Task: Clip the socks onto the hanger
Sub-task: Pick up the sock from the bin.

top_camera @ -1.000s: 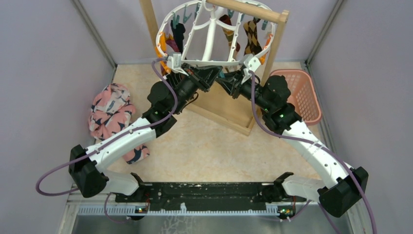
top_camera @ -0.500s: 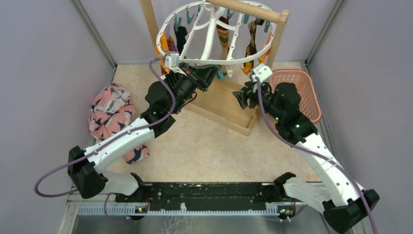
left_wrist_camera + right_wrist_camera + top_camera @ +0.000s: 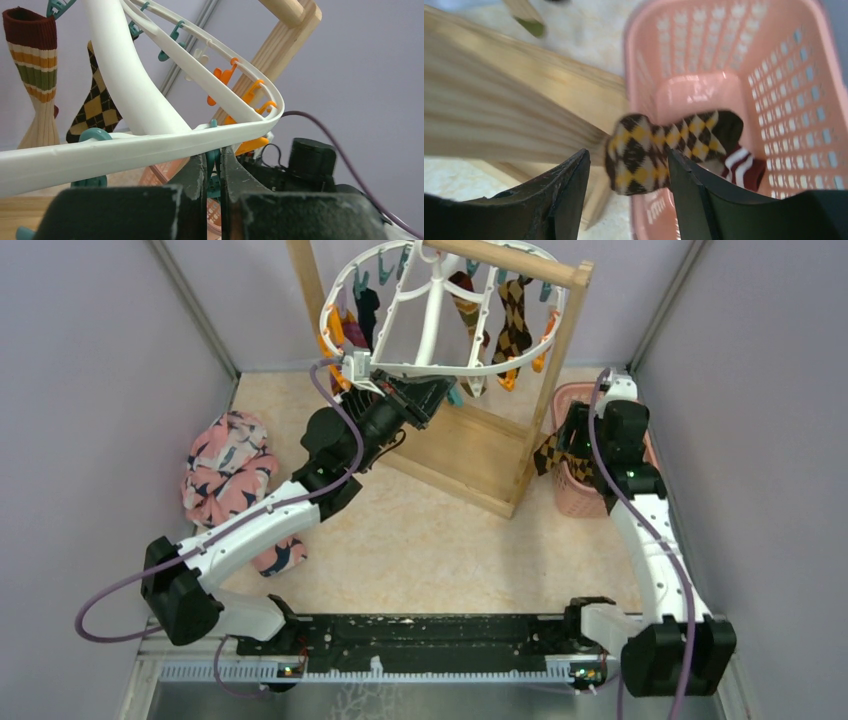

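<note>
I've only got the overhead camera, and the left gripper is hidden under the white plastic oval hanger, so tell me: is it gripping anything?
Observer: Yes. The left wrist view shows the left gripper pinched on a small teal plastic clip just under the rim of the white plastic hanger.
Operator: And the other arm?
Observer: The right gripper is open. A brown-and-yellow argyle sock is draped over the rim of the pink plastic lattice basket, beyond the fingers.
Operator: Anything else in there?
Observer: A maroon sock with white stripes lies inside, beside the argyle one.
</note>
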Action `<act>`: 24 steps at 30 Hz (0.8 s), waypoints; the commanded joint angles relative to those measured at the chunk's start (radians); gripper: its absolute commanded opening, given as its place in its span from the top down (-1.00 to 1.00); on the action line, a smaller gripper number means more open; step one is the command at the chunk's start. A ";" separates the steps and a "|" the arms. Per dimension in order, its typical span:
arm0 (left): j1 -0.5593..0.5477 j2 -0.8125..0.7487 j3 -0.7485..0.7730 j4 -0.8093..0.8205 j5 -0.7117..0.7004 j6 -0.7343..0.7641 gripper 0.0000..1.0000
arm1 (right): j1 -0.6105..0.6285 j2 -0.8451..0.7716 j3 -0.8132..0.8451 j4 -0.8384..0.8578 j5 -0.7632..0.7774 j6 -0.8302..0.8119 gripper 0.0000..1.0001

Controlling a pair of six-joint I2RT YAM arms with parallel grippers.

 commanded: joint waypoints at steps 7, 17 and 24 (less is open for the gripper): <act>-0.001 -0.043 -0.026 -0.004 0.033 0.057 1.00 | -0.071 0.101 -0.071 0.045 -0.087 0.065 0.23; -0.001 -0.044 -0.032 -0.005 0.039 0.044 1.00 | -0.072 0.097 -0.093 0.042 -0.080 0.061 1.00; -0.002 -0.039 -0.031 -0.006 0.038 0.041 1.00 | -0.071 -0.029 -0.089 0.054 -0.075 0.066 1.00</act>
